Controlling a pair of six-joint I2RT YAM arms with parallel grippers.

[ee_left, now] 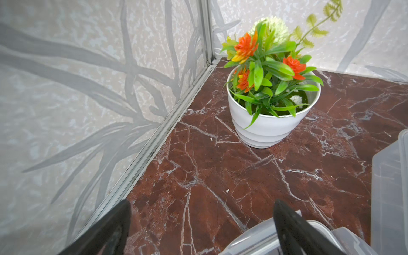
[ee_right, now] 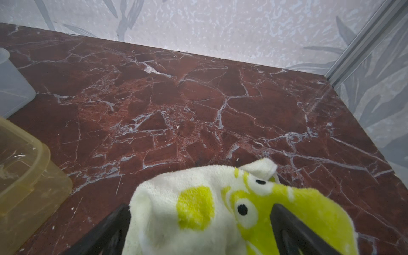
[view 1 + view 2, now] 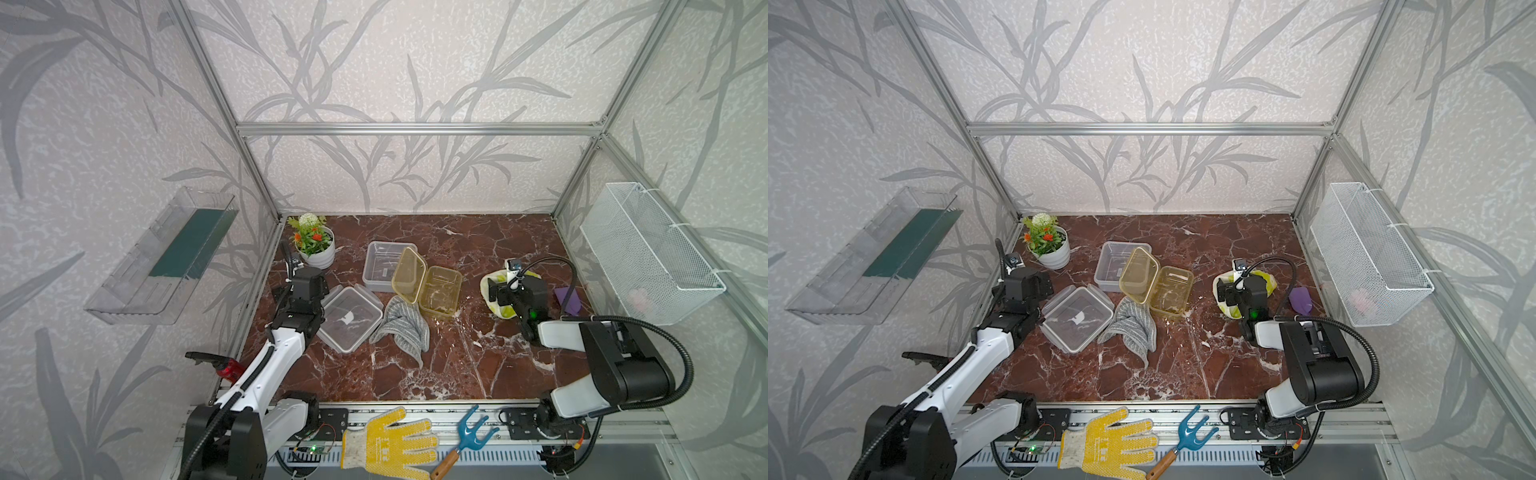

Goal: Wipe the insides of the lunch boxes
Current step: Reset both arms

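The clear greyish lunch box [image 3: 384,266] stands open at the back middle in both top views, and its lid [image 3: 351,318] with a white sticker lies in front of it to the left. The amber lunch box [image 3: 440,297] is open, its lid [image 3: 409,274] tilted up against the clear box. A grey striped cloth [image 3: 401,328] lies in front of them. My left gripper [image 3: 311,279] hangs open beside the clear lid; the left wrist view shows one finger over the lid's corner [image 1: 254,240]. My right gripper [image 2: 201,207] is open over a white and lime towel [image 2: 194,212], one finger at its left edge, the other over its lime part.
A white pot of artificial flowers [image 3: 318,245] stands in the back left corner, just ahead of the left gripper. A purple object [image 3: 567,299] lies right of the towel. A wire basket [image 3: 648,253] and a clear tray [image 3: 162,257] hang on the side walls. A yellow glove [image 3: 386,442] and a blue garden fork [image 3: 469,436] lie on the front rail.
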